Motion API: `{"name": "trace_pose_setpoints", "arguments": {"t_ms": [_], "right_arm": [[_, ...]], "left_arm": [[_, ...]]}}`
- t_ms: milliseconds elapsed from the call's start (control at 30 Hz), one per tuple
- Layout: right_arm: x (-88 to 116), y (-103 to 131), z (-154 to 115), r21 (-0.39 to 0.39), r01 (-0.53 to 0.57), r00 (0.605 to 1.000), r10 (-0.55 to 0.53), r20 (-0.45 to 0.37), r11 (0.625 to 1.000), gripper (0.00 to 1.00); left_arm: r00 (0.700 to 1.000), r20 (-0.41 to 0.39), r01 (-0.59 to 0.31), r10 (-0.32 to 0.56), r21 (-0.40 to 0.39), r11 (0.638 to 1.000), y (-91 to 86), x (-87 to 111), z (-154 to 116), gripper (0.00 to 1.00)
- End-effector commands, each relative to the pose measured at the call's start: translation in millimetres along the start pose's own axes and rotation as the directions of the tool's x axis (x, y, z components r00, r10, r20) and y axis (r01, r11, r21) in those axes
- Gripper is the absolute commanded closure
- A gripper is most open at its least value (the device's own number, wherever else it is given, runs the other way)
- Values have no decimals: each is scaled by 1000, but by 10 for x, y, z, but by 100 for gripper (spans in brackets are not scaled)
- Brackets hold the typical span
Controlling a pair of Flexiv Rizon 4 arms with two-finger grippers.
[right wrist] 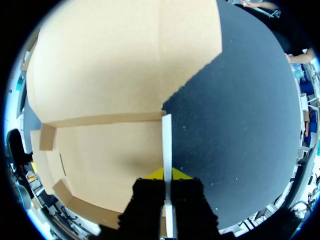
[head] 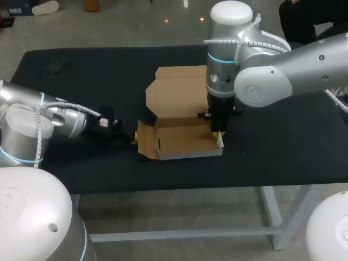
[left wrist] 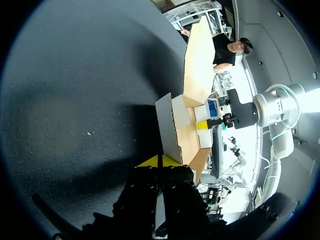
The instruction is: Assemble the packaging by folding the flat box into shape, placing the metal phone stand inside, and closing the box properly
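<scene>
At the left, the left gripper (left wrist: pixel 160 161) lies low over the black table (head: pixel 283 147) and is shut on nothing, its tips against the outside of the left side wall (left wrist: pixel 169 125) of the box (head: pixel 182 136). In the left wrist view the two yellow tips are closed together beside the wall, with no card between them. That wall is lifted off the table but looks to lean outward rather than stand square. In the middle, the box sits near the table's centre, half formed: its brown floor lies flat, the front wall (head: pixel 190 154) nearest the robot stands up, and the lid (head: pixel 176 89) stands open and raised at the far side. At the right, the right gripper (right wrist: pixel 167 173) comes down from above and grasps the right side wall (right wrist: pixel 167 140), whose pale edge passes between its yellow tips; this wall stands upright. The phone stand shows in none of the views, neither inside the box nor on the visible part of the table, so I cannot say where it is. As I judge it, the task is in its first part: walls are raised but do not look locked together, and what is left is finishing the tray, putting the stand in, and bringing the lid over and tucking it shut
</scene>
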State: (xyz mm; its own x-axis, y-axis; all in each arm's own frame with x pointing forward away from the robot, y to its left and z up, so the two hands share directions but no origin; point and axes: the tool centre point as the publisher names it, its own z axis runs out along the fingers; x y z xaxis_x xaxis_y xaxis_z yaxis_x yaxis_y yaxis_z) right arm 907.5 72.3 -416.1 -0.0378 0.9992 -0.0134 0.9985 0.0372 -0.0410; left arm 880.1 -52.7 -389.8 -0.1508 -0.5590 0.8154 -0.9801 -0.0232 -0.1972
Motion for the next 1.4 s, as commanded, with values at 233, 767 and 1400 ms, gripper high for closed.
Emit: {"name": "trace_pose_setpoints", "arguments": {"t_ms": [233,767,1400], "right_arm": [[7,9,-7,5,0,1000,0,1,1000,100],[7,9,-7,5,0,1000,0,1,1000,100],[7,9,-7,5,0,1000,0,1,1000,100]], "left_arm": [[1000,-17,-9,9,-12,1000,-17,143,70,100],[996,-83,35,-33,16,999,-27,130,19,88],[986,-162,30,-30,-2,1000,-51,263,120,67]]}}
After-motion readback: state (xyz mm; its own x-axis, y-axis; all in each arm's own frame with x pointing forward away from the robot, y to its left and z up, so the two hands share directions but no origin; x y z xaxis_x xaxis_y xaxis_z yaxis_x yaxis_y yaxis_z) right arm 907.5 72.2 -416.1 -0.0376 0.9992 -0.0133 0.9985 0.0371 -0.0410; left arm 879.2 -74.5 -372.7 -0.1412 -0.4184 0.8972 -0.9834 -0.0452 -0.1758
